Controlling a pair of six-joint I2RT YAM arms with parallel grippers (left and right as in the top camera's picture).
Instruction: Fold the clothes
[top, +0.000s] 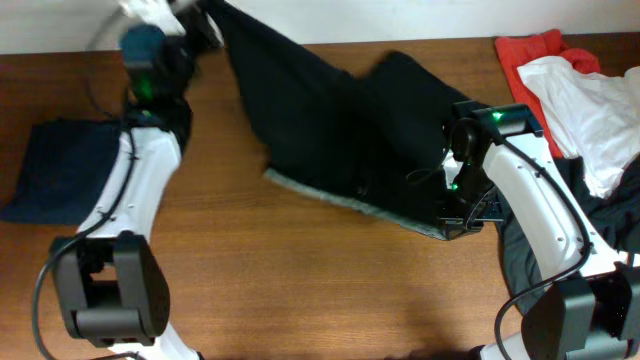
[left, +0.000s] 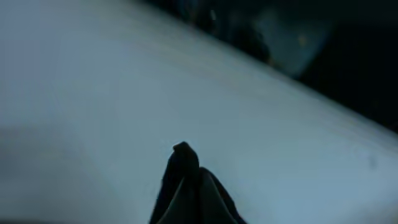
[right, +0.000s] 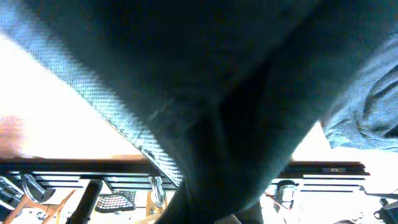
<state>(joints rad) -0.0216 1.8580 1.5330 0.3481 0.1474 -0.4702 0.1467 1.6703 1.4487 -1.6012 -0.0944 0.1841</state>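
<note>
A black garment (top: 340, 130) hangs stretched over the middle of the wooden table (top: 300, 290), running from the far left edge down to the near right. Its far left corner rises to the left gripper (top: 205, 30), which is blurred, so I cannot tell whether its fingers are pinching the cloth; the left wrist view shows only its dark, shut fingertips. The garment's near right hem lies right at the right gripper (top: 458, 215), and cloth fills the right wrist view, hiding the fingers, but they are shut on the hem. A folded navy cloth (top: 60, 165) rests at the left; red (top: 530, 50) and white (top: 585, 100) clothes are piled at the far right
</note>
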